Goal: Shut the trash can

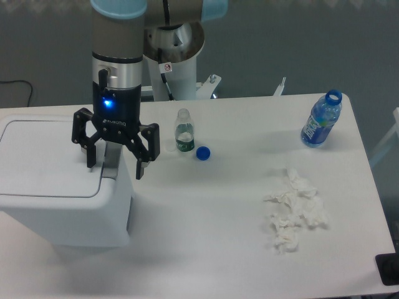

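The trash can [56, 187] is a big white boxy bin at the left of the table, its flat lid [43, 156] lying down on top. A grey latch tab [111, 159] shows at the lid's right edge. My gripper [115, 167] hangs over that right edge, straddling the tab, with its black fingers [139, 167] spread wide. It is open and nothing is between the fingers.
A small clear bottle [183, 131] stands uncapped near the table's middle, a blue cap [202, 152] beside it. A capped blue water bottle [322, 119] stands at the back right. Crumpled white tissues [293, 208] lie at the right front.
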Tool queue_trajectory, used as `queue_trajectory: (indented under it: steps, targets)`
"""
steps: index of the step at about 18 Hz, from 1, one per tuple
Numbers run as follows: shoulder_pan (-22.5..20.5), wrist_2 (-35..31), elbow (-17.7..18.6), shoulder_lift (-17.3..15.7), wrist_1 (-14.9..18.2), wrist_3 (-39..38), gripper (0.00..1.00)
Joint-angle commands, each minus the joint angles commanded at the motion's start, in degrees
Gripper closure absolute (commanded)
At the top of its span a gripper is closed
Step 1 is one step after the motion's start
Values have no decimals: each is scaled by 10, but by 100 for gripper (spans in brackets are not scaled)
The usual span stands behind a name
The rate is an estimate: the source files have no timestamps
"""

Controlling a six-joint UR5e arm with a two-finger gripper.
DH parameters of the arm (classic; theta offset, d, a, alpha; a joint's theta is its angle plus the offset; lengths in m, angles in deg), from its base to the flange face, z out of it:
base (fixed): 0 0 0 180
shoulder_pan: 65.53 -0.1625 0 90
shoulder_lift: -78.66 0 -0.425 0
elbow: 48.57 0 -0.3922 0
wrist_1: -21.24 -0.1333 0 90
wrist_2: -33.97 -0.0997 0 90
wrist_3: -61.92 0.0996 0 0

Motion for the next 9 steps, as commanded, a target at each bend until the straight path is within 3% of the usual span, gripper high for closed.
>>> queue_trajectory:
  steps: [9]
  targets:
    - [-3, 1, -5, 3, 0, 1, 0]
